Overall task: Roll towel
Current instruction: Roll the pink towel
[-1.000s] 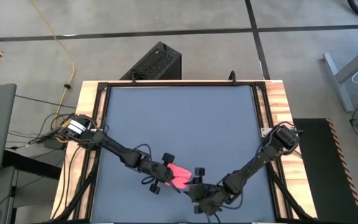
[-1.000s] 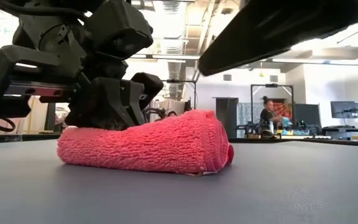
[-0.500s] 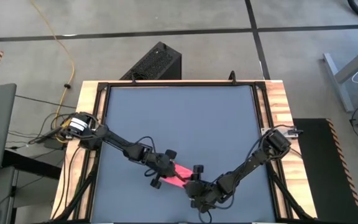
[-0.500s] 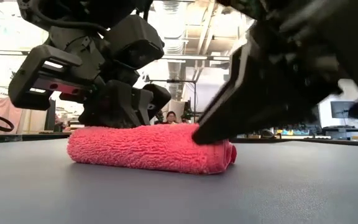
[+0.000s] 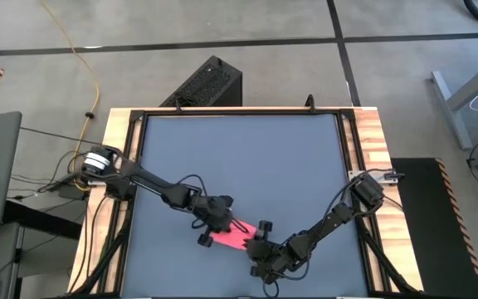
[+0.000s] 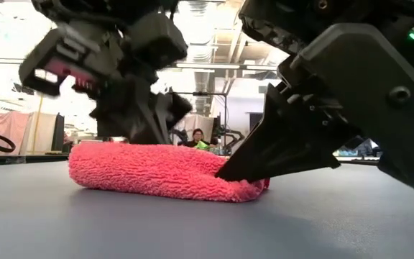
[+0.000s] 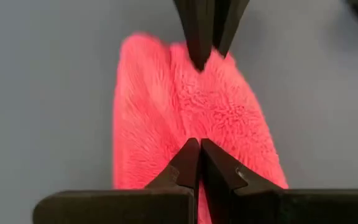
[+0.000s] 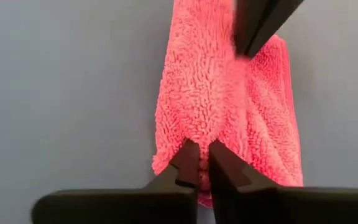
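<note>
Your towel (image 5: pixel 232 237) lies as a flattened pink roll on the grey table (image 5: pixel 239 158), near its front edge and about midway across, well apart from the wooden side rails. In the low view the roll (image 6: pixel 160 170) rests flat on the surface, long axis running across the picture, with a folded lip showing at the end nearer the big dark gripper on the right of that picture. Your left gripper (image 5: pixel 215 224) reaches in from the left rail and sits at one end of the towel; your right gripper (image 5: pixel 260 245) comes in from the right rail and sits at the opposite end, so the two face each other along the roll. In the left wrist view, the left gripper (image 7: pixel 199 151) has its jaws clenched, tips meeting with no gap, pressed onto the top of the towel (image 7: pixel 166 106); you cannot tell whether any pile is pinched between them. The other arm's fingers (image 7: pixel 207 28) touch the far end of the cloth there. In the right wrist view, the right gripper (image 8: pixel 199 155) shows its tips drawn almost together, a narrow slit between them, resting on the near end of the towel (image 8: pixel 210 81).
</note>
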Available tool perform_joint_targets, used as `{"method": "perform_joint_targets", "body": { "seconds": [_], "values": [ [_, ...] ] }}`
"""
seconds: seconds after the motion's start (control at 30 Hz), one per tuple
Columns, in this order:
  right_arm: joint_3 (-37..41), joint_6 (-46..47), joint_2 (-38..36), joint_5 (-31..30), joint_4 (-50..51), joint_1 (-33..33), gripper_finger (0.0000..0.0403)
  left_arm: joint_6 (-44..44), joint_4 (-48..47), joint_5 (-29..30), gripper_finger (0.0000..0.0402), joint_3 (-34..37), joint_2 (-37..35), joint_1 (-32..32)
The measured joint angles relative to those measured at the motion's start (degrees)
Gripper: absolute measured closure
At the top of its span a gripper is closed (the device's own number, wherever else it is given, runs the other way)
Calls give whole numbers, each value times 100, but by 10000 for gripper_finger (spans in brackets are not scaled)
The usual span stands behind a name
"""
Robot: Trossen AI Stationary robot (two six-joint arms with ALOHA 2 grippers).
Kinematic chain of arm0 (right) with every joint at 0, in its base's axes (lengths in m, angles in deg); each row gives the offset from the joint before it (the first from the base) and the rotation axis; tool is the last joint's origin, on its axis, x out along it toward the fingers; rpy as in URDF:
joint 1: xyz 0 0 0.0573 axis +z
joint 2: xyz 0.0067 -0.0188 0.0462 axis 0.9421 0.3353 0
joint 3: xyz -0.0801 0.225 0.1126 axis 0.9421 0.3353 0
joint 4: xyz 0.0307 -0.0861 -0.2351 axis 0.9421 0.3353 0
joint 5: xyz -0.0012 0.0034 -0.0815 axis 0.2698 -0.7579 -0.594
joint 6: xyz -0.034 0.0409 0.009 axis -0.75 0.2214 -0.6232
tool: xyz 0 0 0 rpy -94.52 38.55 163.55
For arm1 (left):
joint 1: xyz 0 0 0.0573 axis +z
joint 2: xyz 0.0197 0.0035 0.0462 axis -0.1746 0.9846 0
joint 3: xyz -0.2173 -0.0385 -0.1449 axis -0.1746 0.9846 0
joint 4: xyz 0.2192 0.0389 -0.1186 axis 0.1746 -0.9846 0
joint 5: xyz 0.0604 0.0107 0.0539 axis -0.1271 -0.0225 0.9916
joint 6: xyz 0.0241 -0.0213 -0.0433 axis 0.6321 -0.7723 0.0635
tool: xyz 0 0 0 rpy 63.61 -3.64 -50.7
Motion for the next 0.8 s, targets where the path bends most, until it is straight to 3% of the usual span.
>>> {"method": "perform_joint_targets", "body": {
  "seconds": [0.23,0.4,0.6,0.7,0.8],
  "values": [
    [20,675,-58,222,-228,52,378,92,-995,326,401,71,-1199,-128],
    [18,1404,-93,510,-419,125,371,-46,-1086,872,401,747,-2451,-495],
    [18,2119,-93,515,-446,151,376,-347,1135,884,401,2454,-3686,-1134],
    [18,2449,-93,577,-590,151,373,-261,2443,1114,401,3099,-3704,-1455],
    [20,2662,-93,688,-785,156,375,11,2926,1533,392,3278,-3420,-1700]
  ]
}}
